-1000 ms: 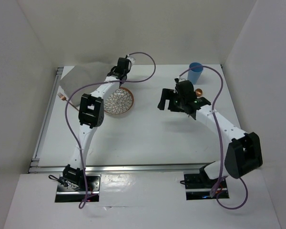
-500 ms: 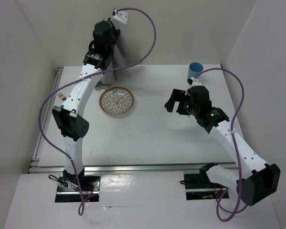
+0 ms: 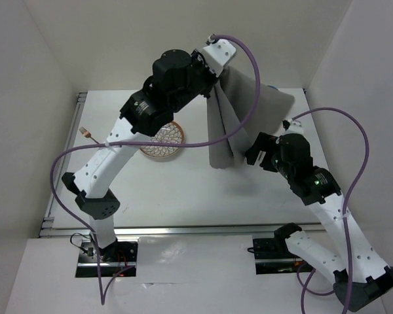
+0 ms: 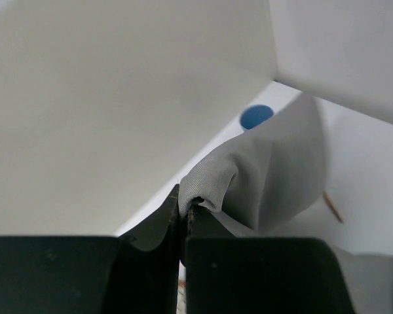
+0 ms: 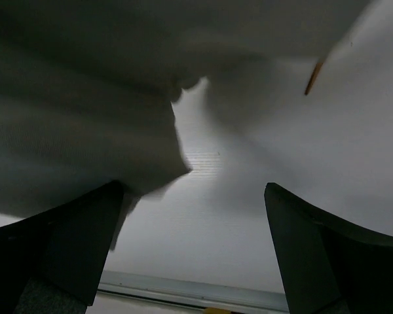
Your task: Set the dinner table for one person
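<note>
High above the dinner table (image 3: 183, 196), my left gripper (image 4: 185, 206) is shut on a bunched edge of the grey cloth placemat (image 3: 239, 118). The placemat hangs in folds over the table's middle right. In the left wrist view the placemat (image 4: 275, 170) drapes away from the jaws. My right gripper (image 3: 257, 152) stands open just beside the cloth's lower right part. In the right wrist view the gripper (image 5: 193, 216) has its fingers wide apart, with the cloth's lower edge (image 5: 85, 144) hanging above the left finger and nothing between them.
A patterned plate (image 3: 162, 142) lies left of centre, partly hidden by my left arm. A copper fork (image 3: 86, 133) lies near the left rail. A blue cup (image 4: 256, 116) stands in the far right corner. A copper utensil handle (image 4: 333, 206) lies near it.
My left arm has lifted the placemat off the far left of the table and swung it up and to the right. The right arm has drawn back slightly, beside the hanging cloth.
</note>
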You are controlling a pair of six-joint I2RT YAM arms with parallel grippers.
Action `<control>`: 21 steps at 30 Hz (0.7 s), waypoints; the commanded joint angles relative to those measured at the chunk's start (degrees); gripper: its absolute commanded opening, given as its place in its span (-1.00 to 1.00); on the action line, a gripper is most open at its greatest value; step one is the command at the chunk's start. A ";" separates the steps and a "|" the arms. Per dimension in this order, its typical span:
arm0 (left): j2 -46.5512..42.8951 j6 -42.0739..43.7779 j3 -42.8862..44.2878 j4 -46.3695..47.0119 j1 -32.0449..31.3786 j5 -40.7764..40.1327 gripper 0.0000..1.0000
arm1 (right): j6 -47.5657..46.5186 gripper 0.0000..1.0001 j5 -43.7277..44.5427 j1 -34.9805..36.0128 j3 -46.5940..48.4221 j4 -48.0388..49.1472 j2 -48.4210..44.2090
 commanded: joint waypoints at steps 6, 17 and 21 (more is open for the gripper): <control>-11.69 -14.88 -4.60 -8.44 5.92 1.76 -1.00 | 0.65 0.92 0.14 0.07 1.70 -4.65 -3.91; -8.62 -21.26 -49.31 -8.64 35.38 33.86 -1.00 | 2.49 0.90 -6.38 0.07 -9.81 7.29 10.29; -5.63 -18.17 -57.16 -6.69 36.81 34.66 -1.00 | 1.44 0.90 -9.18 0.07 -9.82 12.65 20.59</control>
